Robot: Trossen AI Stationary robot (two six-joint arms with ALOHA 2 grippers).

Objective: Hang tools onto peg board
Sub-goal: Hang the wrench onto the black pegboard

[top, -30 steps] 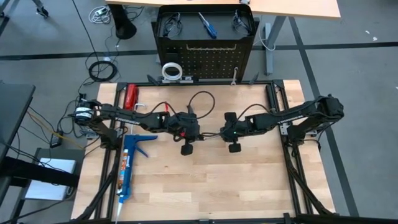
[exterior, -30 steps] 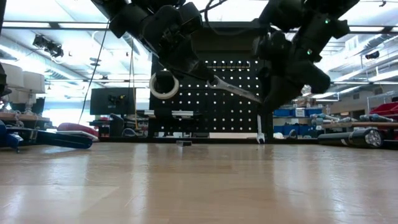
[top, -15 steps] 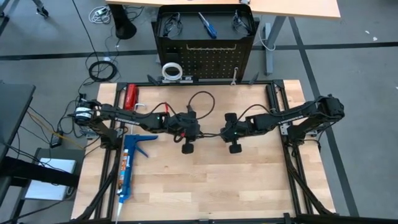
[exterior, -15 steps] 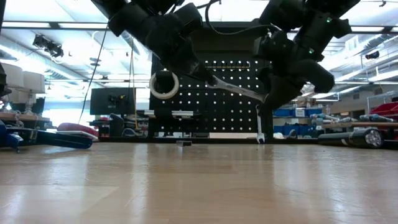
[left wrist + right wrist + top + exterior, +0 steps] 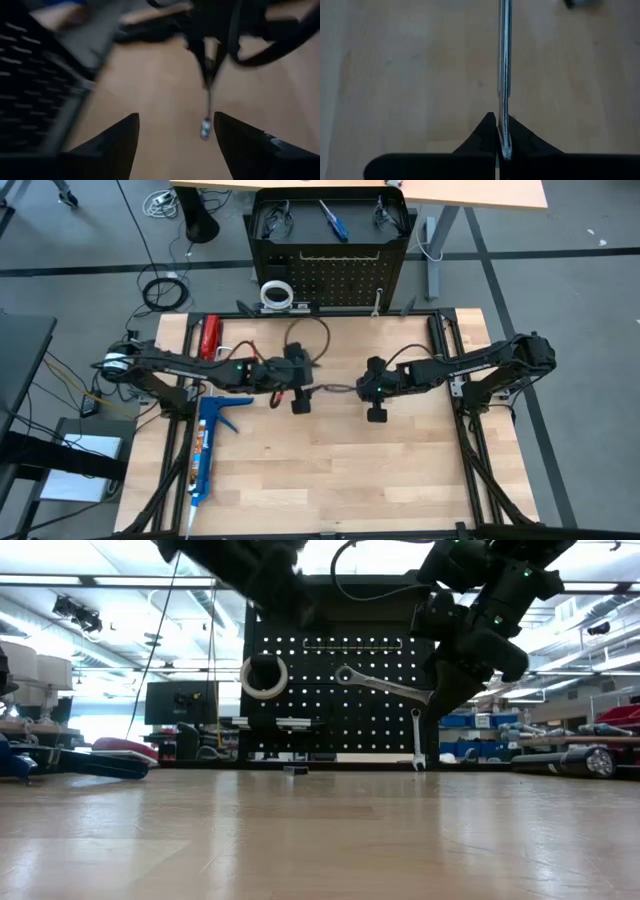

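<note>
I have the right gripper clamped on one end of a silver wrench, its two fingers pinched flat against the shaft, and the tool sticks straight out ahead of the fingertips over bare tabletop. From the low camera the wrench hangs in the air, tilted, its ring end higher and farther from the gripper, its gripped end lower. The left gripper stands with its fingers spread wide and nothing between them; through its wrist camera I see the wrench's free end just ahead of the fingertips, apart from both of them. From above, the two grippers face each other across the middle of the table, the wrench bridging most of the gap between them. The peg board stands beyond both grippers at the far edge of the table. A tape roll hangs on it on the left gripper's side, and a second wrench hangs upright on it on the right gripper's side. On top of the board I can make out a blue screwdriver and dark glasses. A blue caulking gun lies on the table in front of the left arm, near its base.
</note>
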